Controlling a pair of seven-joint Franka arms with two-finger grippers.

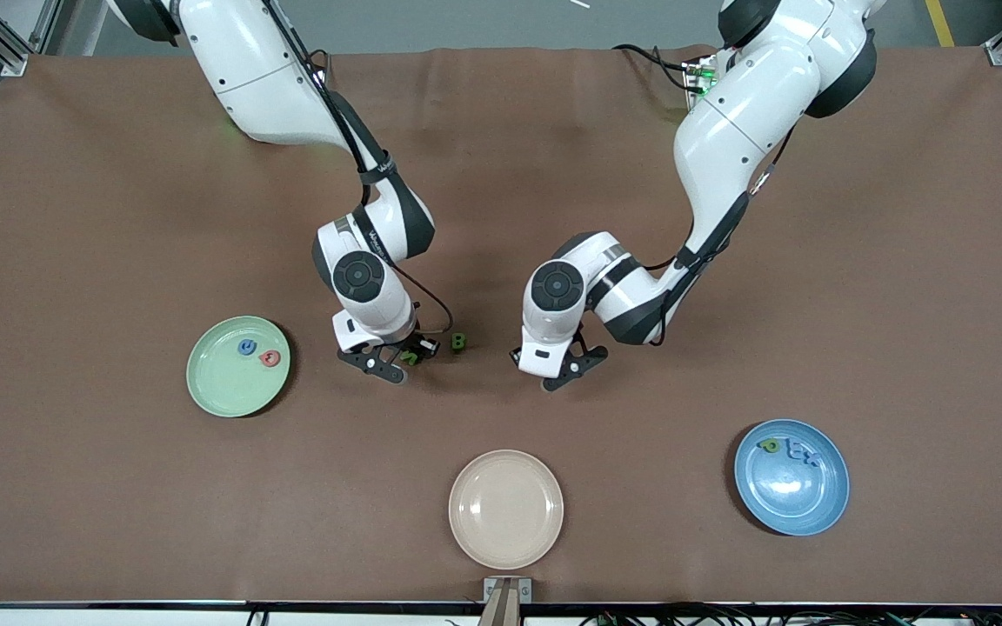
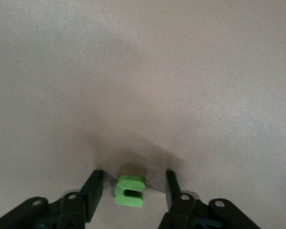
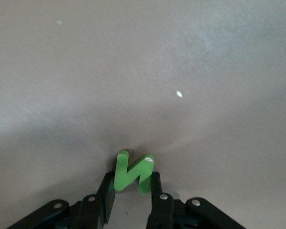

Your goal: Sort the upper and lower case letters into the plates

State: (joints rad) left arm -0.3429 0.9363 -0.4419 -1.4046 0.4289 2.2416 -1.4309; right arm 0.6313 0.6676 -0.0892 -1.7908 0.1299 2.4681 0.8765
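HANDLING: letters judged light, stiff, thin; best pinched across flat edges | RIGHT: right gripper (image 3: pixel 132 191), low at frame centre, jaws clenched on green N (image 3: pixel 133 172) | LEFT: left gripper (image 2: pixel 135 191) low beside it, jaws apart either side of green c (image 2: pixel 129 191), not touching | green B (image 1: pixel 459 342) lies between them on the table (image 1: pixel 118 487) | PLATES: green plate (image 1: pixel 223 391) lower left; blue plate (image 1: pixel 792 509) lower right.

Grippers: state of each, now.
Left end effector: open around a green letter c, not gripping.
Right end effector: shut on a green letter N.
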